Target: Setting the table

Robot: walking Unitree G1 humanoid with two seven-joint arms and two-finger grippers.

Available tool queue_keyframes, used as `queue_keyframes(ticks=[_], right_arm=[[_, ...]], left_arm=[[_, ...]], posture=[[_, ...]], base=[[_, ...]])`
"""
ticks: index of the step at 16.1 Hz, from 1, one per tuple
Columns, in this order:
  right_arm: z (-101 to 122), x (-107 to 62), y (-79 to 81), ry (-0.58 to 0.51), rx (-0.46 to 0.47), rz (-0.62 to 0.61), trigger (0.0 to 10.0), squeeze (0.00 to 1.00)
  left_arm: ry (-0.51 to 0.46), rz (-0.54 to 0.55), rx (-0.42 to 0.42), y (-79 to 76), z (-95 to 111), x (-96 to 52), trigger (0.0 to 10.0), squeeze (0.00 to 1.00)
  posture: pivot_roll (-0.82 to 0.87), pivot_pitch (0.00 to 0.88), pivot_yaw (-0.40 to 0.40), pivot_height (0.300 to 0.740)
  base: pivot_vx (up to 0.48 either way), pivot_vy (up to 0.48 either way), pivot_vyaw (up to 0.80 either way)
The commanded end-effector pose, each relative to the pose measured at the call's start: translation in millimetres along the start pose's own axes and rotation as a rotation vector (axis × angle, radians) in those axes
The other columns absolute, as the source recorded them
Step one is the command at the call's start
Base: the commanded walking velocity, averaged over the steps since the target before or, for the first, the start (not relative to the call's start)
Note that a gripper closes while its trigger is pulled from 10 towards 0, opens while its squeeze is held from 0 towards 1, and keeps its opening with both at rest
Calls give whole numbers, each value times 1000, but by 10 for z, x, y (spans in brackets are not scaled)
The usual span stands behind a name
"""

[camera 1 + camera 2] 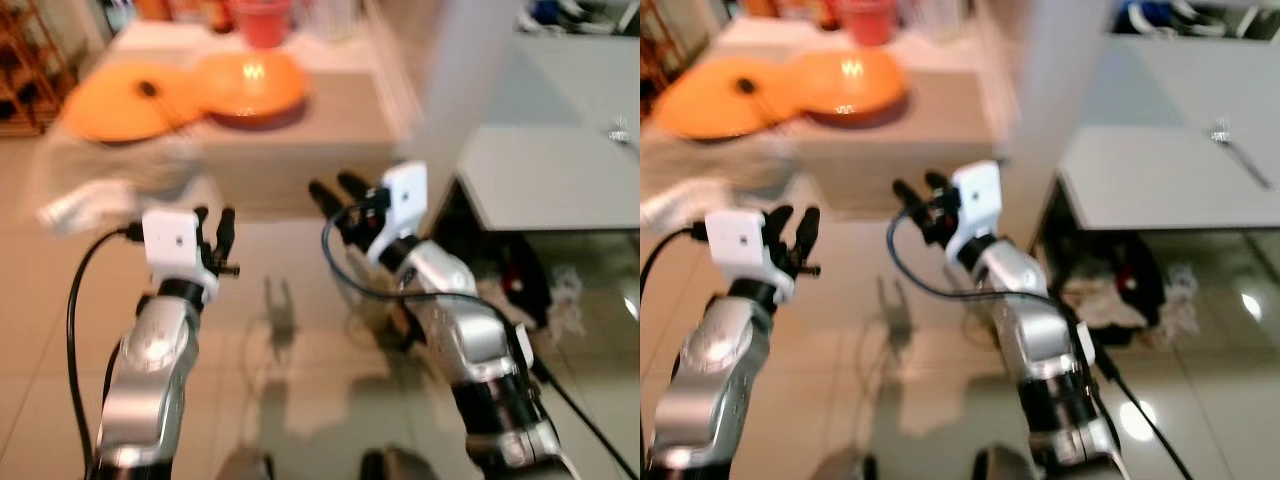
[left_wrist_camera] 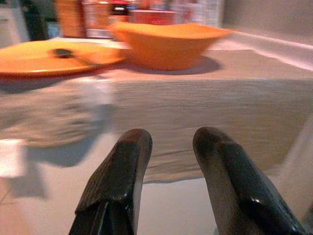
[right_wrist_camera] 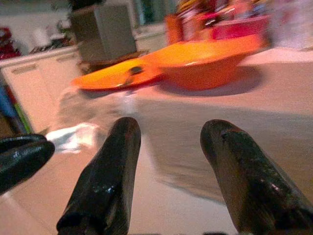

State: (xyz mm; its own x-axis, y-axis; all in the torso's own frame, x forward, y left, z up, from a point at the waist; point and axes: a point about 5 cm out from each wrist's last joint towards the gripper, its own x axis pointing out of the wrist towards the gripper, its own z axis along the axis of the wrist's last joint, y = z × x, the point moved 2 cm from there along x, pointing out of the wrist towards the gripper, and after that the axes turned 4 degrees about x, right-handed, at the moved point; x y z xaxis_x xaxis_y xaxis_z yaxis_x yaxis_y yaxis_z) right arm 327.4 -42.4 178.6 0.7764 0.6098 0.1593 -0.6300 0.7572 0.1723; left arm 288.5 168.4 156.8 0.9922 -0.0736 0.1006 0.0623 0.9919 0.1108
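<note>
While both arms are raised in front of the body with nothing in them, the robot faces a low desk covered in a beige cloth (image 1: 330, 120), and the blur across the head views suggests it is turning to its left. On that desk sit the likely things for setting the table: a deep orange plastic bowl (image 1: 252, 84) and, just beside it on the robot's left, a wide flat orange plate (image 1: 118, 102) with a small dark object (image 1: 148, 89) lying on it, too blurred to name. Behind them stand a red container (image 1: 262, 20) and other blurred jars. The left gripper (image 1: 214, 231) has its two black fingers a moderate gap apart and empty, pointed at the desk's front edge; the right gripper (image 1: 338, 194) is likewise parted and empty, aimed toward the bowl. Holding both up and spread this way looks like preparation for a reach once the desk is close enough. To the robot's right stands a pale grey desk (image 1: 1160, 170) carrying a metal fork (image 1: 1238, 148), probably where the dishes belong
</note>
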Motion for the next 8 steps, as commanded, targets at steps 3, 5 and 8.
queue_keyframes(ticks=[3, 5, 8], right_arm=[[16, 23, 8, -12, -2, 5, 10000, 0], [49, 34, -59, -26, 18, -27, 10000, 0], [135, 39, -160, -77, 45, -72, 10000, 0]], left_arm=[[-6, 4, 9, 17, -2, -4, 10000, 0], [-77, -35, -24, -15, 126, -32, 10000, 0], [-116, -67, 21, -38, 213, -31, 10000, 0]], posture=[[-33, 105, 5, 740], [-30, 102, 4, 740], [-28, 98, 3, 740]], base=[[0, 480, 0], [0, 0, 0], [320, 0, 758]])
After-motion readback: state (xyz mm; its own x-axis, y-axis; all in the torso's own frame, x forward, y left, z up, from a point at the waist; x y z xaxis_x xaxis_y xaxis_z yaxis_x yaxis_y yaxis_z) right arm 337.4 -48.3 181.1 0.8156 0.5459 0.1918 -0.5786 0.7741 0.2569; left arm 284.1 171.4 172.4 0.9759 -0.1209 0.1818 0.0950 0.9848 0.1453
